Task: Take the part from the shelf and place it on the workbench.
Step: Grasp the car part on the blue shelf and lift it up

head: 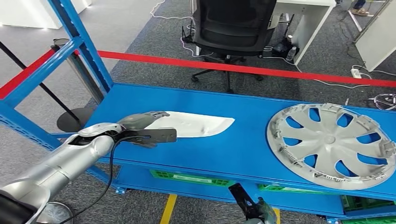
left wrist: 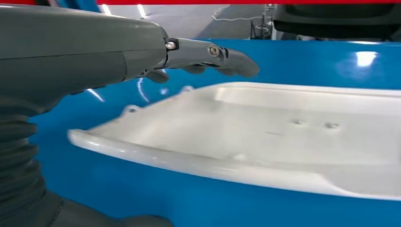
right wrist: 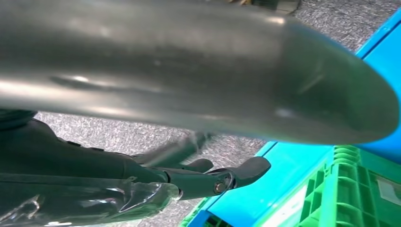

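Grey carpet runs behind a blue shelf (head: 243, 154), with a red barrier tape (head: 243, 69) and a black office chair (head: 233, 25) beyond it. On the shelf's top deck lies the white part (head: 196, 125), a long flat shell with a raised rim, resting open side up. The left hand (head: 142, 122) reaches in over the near end of the part; in the left wrist view its fingers (left wrist: 222, 54) stretch out straight and together above the part's far rim while the thick thumb side sits lower, just beside the near edge (left wrist: 189, 161). The fingers hover rather than clamp, and nothing is gripped between them. Well away from that hand, toward the other end of the deck, a silver wheel cover (head: 331, 144) lies flat. Green crates (head: 191, 178) sit on the level beneath. The right hand (head: 257, 210) hangs low in front of the shelf; its fingers (right wrist: 246, 170) are loosely curled, holding nothing.
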Motion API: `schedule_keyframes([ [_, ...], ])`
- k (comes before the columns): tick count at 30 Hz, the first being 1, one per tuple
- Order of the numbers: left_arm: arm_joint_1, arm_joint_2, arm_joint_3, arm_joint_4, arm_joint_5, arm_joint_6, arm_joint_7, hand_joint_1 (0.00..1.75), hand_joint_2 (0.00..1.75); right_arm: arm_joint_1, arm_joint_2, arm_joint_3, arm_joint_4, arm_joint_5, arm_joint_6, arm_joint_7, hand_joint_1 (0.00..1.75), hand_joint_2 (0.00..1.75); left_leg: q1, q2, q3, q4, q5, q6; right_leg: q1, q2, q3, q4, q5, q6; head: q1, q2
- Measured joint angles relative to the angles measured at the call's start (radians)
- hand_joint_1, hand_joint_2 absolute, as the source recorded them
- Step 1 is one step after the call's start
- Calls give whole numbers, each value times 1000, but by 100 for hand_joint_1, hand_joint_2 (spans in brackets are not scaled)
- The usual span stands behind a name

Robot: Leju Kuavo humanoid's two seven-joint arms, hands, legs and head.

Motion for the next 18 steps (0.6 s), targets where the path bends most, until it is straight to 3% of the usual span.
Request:
schedule_keyframes([
  [2, 4, 5, -4, 3, -3, 10, 1, 0, 175, 1, 0, -3, 0, 0, 0, -2, 0, 0, 0, 0, 0, 0, -1, 3, 0, -1, -64, 133, -58, 4, 2, 0],
  [3, 8, 8, -7, 5, -7, 16, 3, 0, 175, 2, 0, -4, 0, 0, 0, -3, 0, 0, -1, 0, 1, 0, -1, 4, 0, -1, -86, 175, -67, 6, 2, 0],
  [4, 11, 10, -11, 7, -12, 22, 6, 0, 175, 3, 0, -5, 0, 0, 0, -5, 0, 0, -1, 0, 1, 1, -2, 3, 0, -1, -92, 183, -58, 6, 2, 0],
  [5, 13, 12, -14, 8, -16, 28, 8, 0, 175, 3, 0, -6, 0, 0, 0, -7, 0, 0, 0, 0, 3, 1, -3, 2, 0, -1, -78, 149, -31, 7, 2, 0],
  [6, 15, 14, -18, 10, -20, 33, 11, 0, 175, 3, 0, -8, 0, 0, 0, -9, 0, 0, 1, -1, 5, 2, -4, 0, -1, -2, -49, 86, 7, 7, 2, 0],
  [8, 15, 18, -23, 12, -22, 41, 14, 0, 175, 2, -1, -12, 0, -1, 0, -13, 0, 0, -2, -2, 5, 6, -9, -9, -2, -3, 16, -41, 55, 4, 1, 0],
  [10, 16, 22, -27, 14, -23, 51, 14, 0, 175, 2, -1, -16, 0, -1, 0, -16, 0, 0, -6, -4, 3, 7, -7, -20, 0, 0, 38, -86, 60, -8, -1, 0],
  [13, 19, 24, -35, 16, -29, 70, 7, 0, 175, 3, -1, -21, 0, -2, 1, -20, 0, 0, -3, -3, 1, 9, -12, -34, 1, 2, 37, -90, 65, -30, -3, 0],
  [15, 20, 25, -40, 16, -37, 90, -4, 0, 175, 2, -1, -24, -1, -2, 2, -24, 0, 0, -2, -1, -32, 80, -57, -43, -2, 1, 38, -93, 67, -40, -7, 0],
  [17, 26, 26, -46, 17, -48, 113, -19, 0, 175, 2, -1, -27, -2, -2, 3, -27, 0, 0, -2, 0, -97, 214, -118, -48, -2, 0, 38, -93, 66, -45, -9, 0],
  [18, 30, 26, -50, 18, -53, 122, -26, 0, 175, 2, -1, -28, -2, -2, 4, -28, 0, 0, -2, 0, -123, 266, -134, -48, -1, 0, 38, -93, 66, -46, -9, 0],
])
